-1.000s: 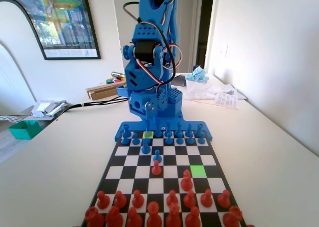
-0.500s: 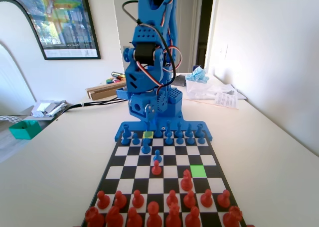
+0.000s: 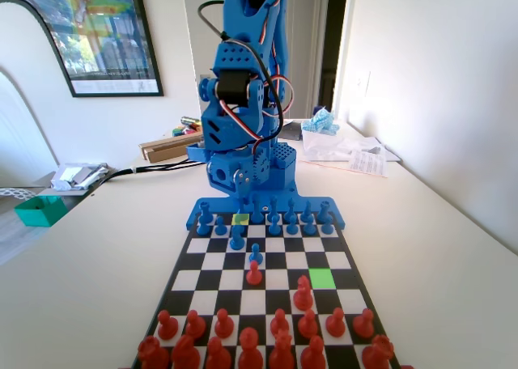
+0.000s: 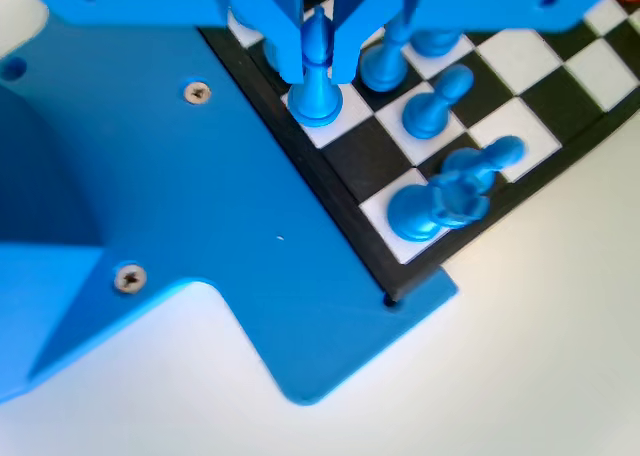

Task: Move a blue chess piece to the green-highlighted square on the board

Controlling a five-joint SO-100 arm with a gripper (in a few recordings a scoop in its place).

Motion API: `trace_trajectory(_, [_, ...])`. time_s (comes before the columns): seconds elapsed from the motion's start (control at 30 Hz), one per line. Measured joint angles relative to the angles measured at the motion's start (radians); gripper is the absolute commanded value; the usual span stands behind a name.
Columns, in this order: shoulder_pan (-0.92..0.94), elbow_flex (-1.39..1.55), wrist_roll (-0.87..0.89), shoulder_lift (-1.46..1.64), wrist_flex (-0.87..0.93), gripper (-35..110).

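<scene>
In the wrist view my gripper (image 4: 318, 71) hangs over the board's back row. Its jaws press both sides of a blue chess piece's (image 4: 318, 94) slim neck. That piece stands upright on a white square by the board's black rim (image 4: 300, 226). In the fixed view the blue arm is folded low, with the gripper (image 3: 245, 196) just above the back row near the paler yellow-green square (image 3: 240, 218). The green-highlighted square (image 3: 322, 278) lies bare at the board's (image 3: 212, 260) right, one row ahead of the red pieces.
Other blue pieces (image 4: 440, 196) crowd the squares beside the held one. Two blue pieces (image 3: 256, 256) stand advanced mid-board, one facing a red piece (image 3: 254, 273). Another red piece (image 3: 303, 292) stands just left of the green square. Red ranks (image 3: 251, 345) fill the near end.
The arm has stayed almost still over the last second. The pieces on the board have not moved.
</scene>
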Motion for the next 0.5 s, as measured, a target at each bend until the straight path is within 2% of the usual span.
trace_trajectory(0.3, [0.015, 0.005, -0.035, 0.000, -0.011, 1])
trace_trajectory(0.5, [0.034, -0.084, -0.052, -0.002, 0.147, 1])
